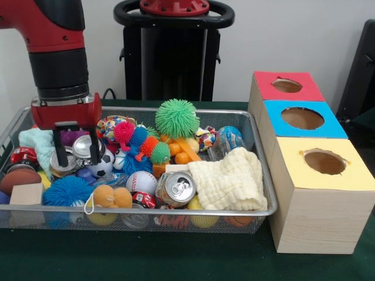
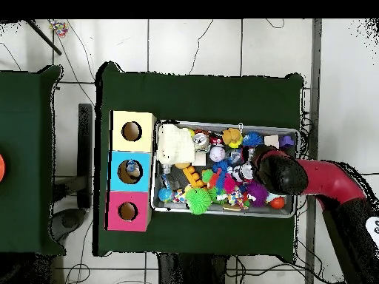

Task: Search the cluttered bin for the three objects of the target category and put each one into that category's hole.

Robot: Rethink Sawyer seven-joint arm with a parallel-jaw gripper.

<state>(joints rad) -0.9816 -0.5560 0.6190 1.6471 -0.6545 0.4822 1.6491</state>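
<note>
I've got the claw (image 1: 76, 153) down in the left end of the bin (image 1: 258, 212) in the front view, hanging from the red and black arm (image 1: 55, 41). Its two black fingers (image 1: 58, 147) stand apart, released, gripping nothing, with their tips down among the silver cans (image 1: 85, 147) just behind a fuzzy blue ball (image 1: 68, 190).

The bin sits on the dark green surface (image 1: 176, 257), packed full: a green spiky ball (image 1: 177, 117) at the back, a baseball (image 1: 141, 182) and another silver can (image 1: 176, 188) near the front rim, a cream waffle cloth (image 1: 231, 181) heaped in the right end.

I can pick out one see-through plastic bottle (image 1: 225, 140) for sure, lying at the back right of the bin just behind the cloth, with something blue showing through or behind it. It's well apart from the claw, the whole bin's length away. Any other bottles I can't make out in the clutter.

The wooden box (image 1: 310, 216) stands just beside the bin's right end. Its red-topped hole (image 1: 287, 85) is the farthest of the three from my camera, behind the blue-topped hole (image 1: 302, 118) and the yellow-topped hole (image 1: 324, 161).

From overhead, the arm (image 2: 326, 181) covers the bin's (image 2: 222, 214) right end and the red-topped hole (image 2: 127, 211) is the lowest of the three.
</note>
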